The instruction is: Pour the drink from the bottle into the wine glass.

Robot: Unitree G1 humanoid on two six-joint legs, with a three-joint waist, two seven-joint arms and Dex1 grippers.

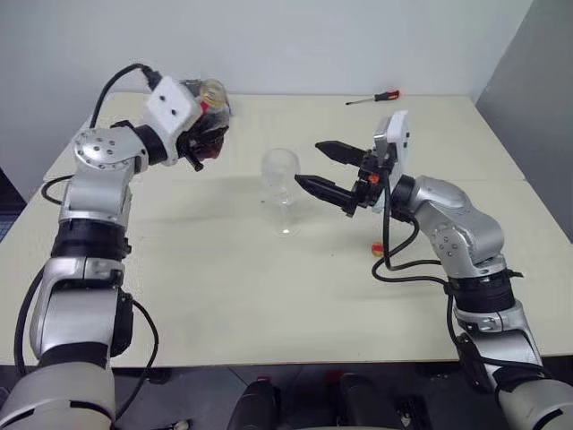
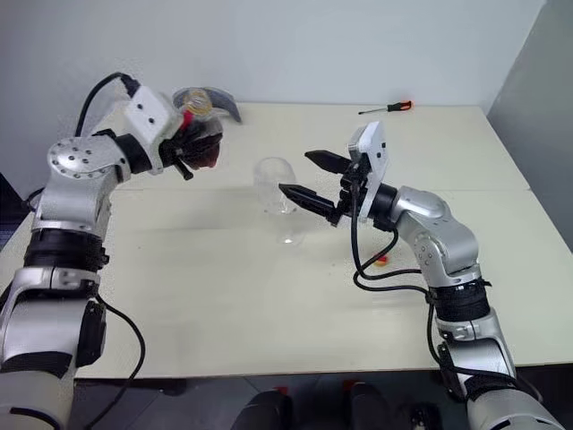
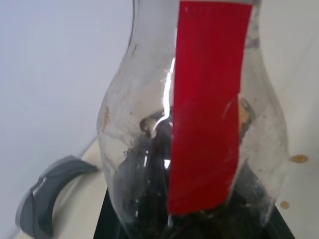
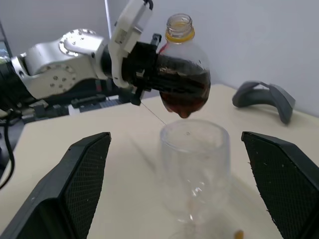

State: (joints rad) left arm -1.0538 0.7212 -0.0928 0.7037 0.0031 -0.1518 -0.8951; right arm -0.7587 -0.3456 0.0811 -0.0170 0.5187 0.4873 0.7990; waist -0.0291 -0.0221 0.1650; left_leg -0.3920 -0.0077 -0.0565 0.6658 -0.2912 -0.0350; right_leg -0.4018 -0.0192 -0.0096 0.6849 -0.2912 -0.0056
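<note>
Presently: squat clear plastic bottle clamped in left end effector, aloft beside clear stemmed wine glass on pale surface. Right end effector spread wide just short of bowl. Fragile, tippy; better steadied at stem.

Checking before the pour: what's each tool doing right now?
Left tool: closed on the bottle, lifted off the table.
Right tool: open, empty, just short of the wine glass.
</note>
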